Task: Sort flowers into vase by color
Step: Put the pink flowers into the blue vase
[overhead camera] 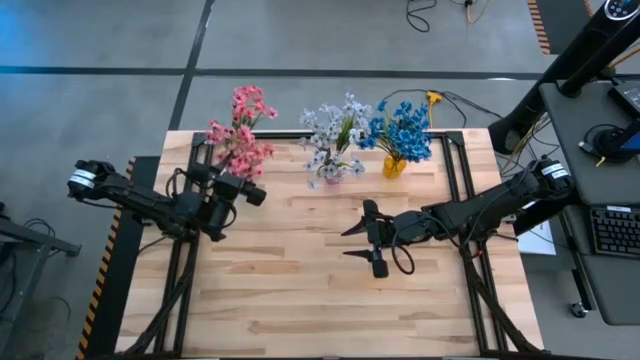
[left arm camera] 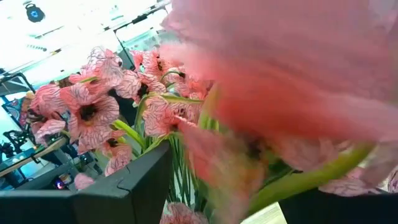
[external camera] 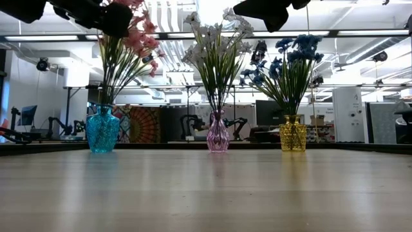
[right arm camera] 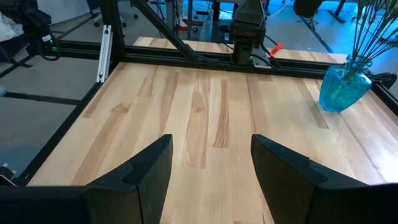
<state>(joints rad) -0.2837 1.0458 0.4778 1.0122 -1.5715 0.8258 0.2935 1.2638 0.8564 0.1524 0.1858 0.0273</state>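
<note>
— Room and surface first?
— Open workshop, grey floor, benches and screens behind. Pale wooden table on a black frame.

— What's on it?
— Three vases in a row along the far edge. Teal vase holds the pink flowers. Pink vase in the middle holds the white flowers. Yellow vase holds the blue flowers. All upright, each colour in its own vase, no loose stems on the boards.

— Your left claw?
— Left claw is up at the pink flowers, just beside the bunch, above the teal vase. From the wrist, my fingers stand well apart, with pink striped blooms and a green stem in the gap. One bloom is right up against the lens and blurred. Gap is much wider than the stem, so I call it spread, not clamped. Can't tell if a finger touches a petal.

— Low camera agree?
— Yes, the dark arm hangs over the top of the pink bunch, at bloom height, well above the vase neck.

— Right claw?
— Right claw is over the bare middle of the table, near side of the white and blue bunches, well apart from all three vases. Fingers spread, nothing between them, only bare boards below. Its wrist camera sees the teal vase off at the table's far corner.
</note>
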